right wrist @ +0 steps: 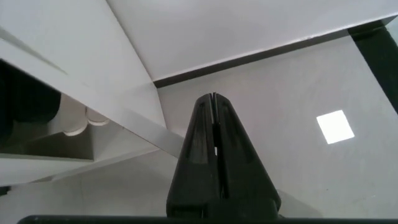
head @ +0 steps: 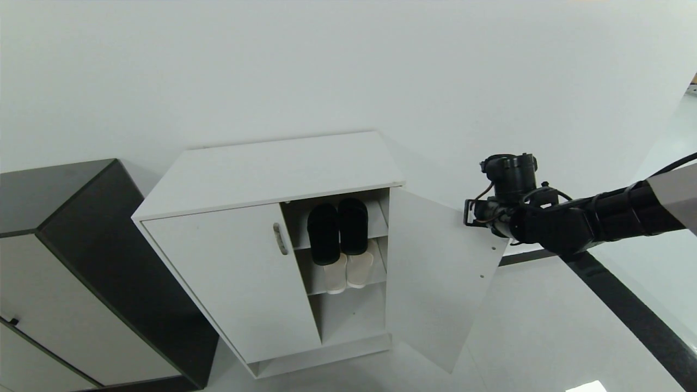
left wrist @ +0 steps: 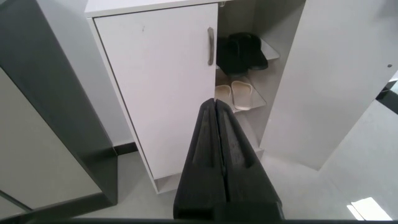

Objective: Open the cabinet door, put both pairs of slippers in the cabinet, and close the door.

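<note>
I have the white two-door wooden cabinet (head: 272,169) standing against the pale wall, with its right door (head: 435,272) swung wide open towards me and its left door (head: 234,283) shut, a short metal handle (head: 280,238) upright near that door's inner edge. Inside the open half, the pair of black slippers (head: 337,228) lies side by side on the top shelf. The pair of white slippers (head: 348,272) lies on the shelf below, heels towards me and partly covered by the black pair from the head camera. The bottom compartment holds nothing that I can see. My right gripper (right wrist: 213,99) has its two black fingers pressed together on nothing; it hangs just right of the open door's outer edge, near its upper corner, above the pale floor. My left gripper (left wrist: 215,102) is likewise pinched together and empty, held out in front of the closed left door. A dark grey cabinet (head: 81,218) stands to the left of the white one, and a black floor stripe (head: 626,305) runs along the right.
</note>
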